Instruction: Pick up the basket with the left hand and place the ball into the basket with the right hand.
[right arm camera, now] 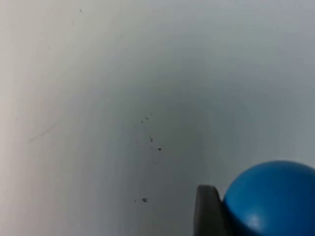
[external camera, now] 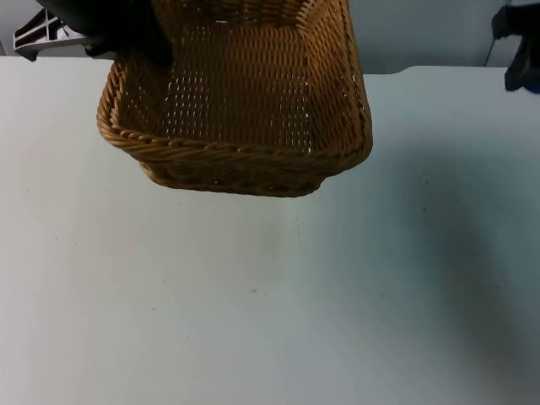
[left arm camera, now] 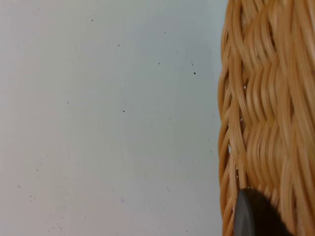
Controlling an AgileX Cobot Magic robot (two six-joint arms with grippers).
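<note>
A woven wicker basket (external camera: 245, 110) hangs tilted above the back of the white table, just left of centre, and nothing lies inside it. My left gripper (external camera: 135, 46) is shut on its far left rim. In the left wrist view, one black fingertip (left arm camera: 253, 216) presses against the basket's woven wall (left arm camera: 266, 108). At the far right edge my right gripper (external camera: 519, 51) is held above the table. It is shut on a blue ball (right arm camera: 273, 201), with one dark fingertip (right arm camera: 209, 211) against the ball's side.
The white table (external camera: 270, 312) stretches toward the front, with small dark specks and the basket's soft shadow under it. A grey partition wall (external camera: 422, 34) closes the back. A grey bracket (external camera: 38, 34) sits at the far left corner.
</note>
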